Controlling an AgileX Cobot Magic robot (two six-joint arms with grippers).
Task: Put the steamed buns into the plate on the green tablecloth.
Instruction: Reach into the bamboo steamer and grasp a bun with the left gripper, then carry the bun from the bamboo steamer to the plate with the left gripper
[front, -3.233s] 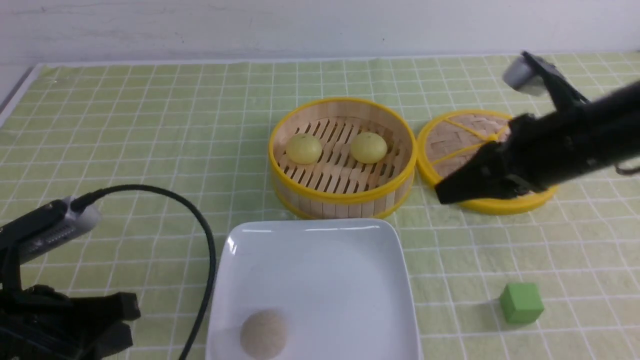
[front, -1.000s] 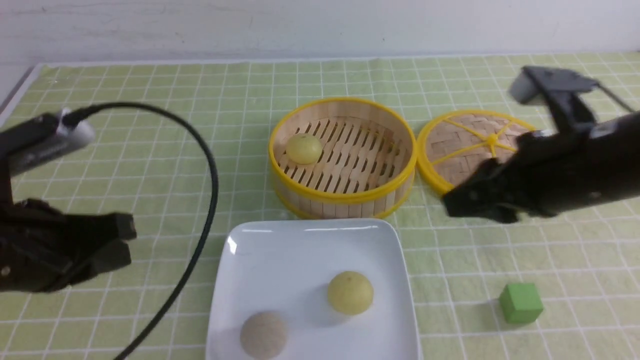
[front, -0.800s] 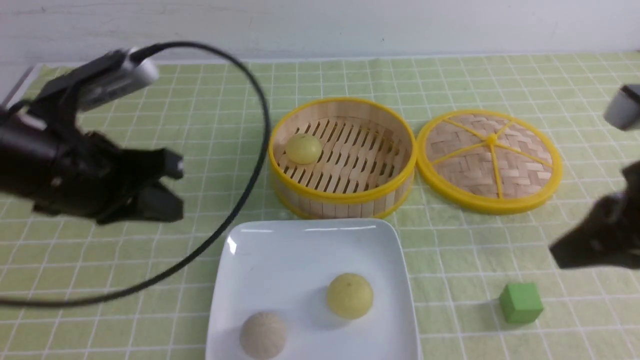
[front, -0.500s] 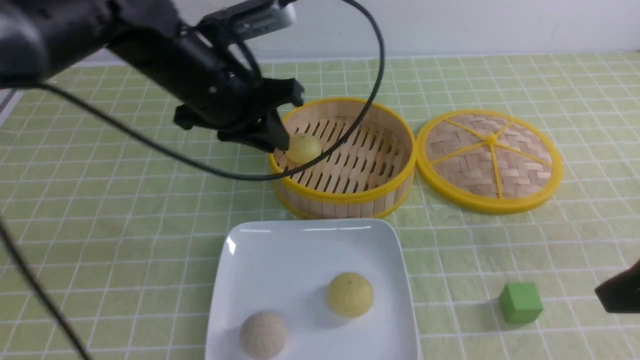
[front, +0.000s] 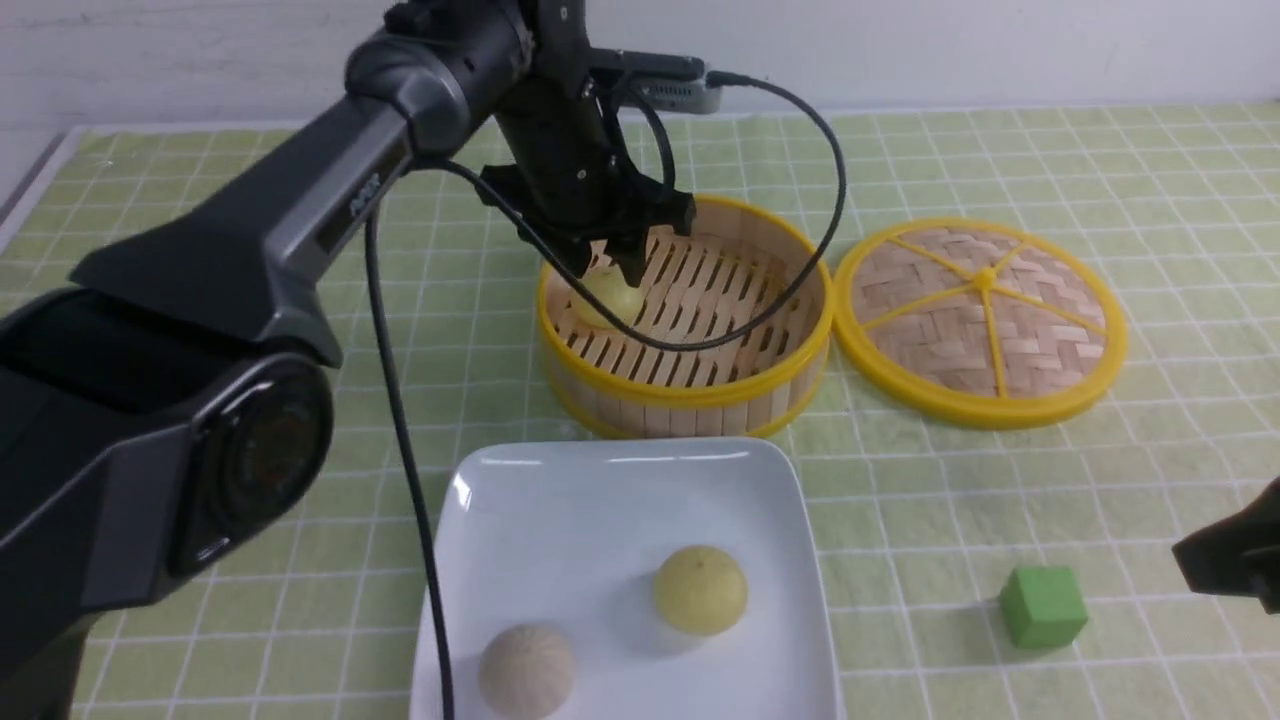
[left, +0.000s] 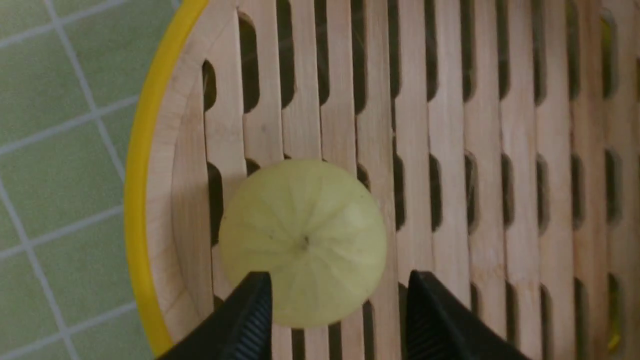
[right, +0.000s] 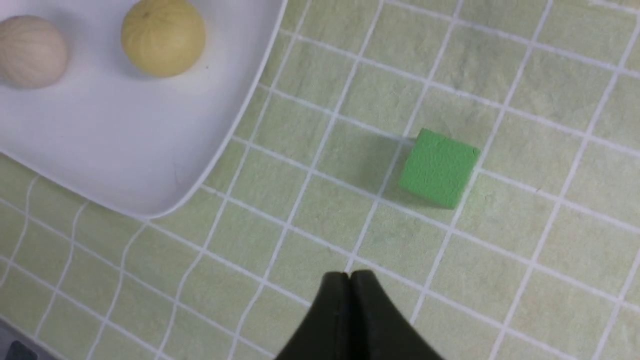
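Note:
One pale-yellow steamed bun lies in the bamboo steamer, at its left side. My left gripper is open just above it, one jaw on each side; the left wrist view shows the bun between the gripper's black tips, apart from both. The other steamed bun sits in the white square plate on the green tablecloth. My right gripper is shut and empty at the right edge; the right wrist view shows the gripper over cloth, with the plate and its bun.
A greyish-beige bun lies in the plate's near left part and shows in the right wrist view. The steamer lid lies right of the steamer. A small green cube sits near my right gripper, also in the right wrist view.
One bun went from the steamer to the plate. My right arm drew back to the near right edge. My left arm swung from the near left to over the steamer, open around the bun.

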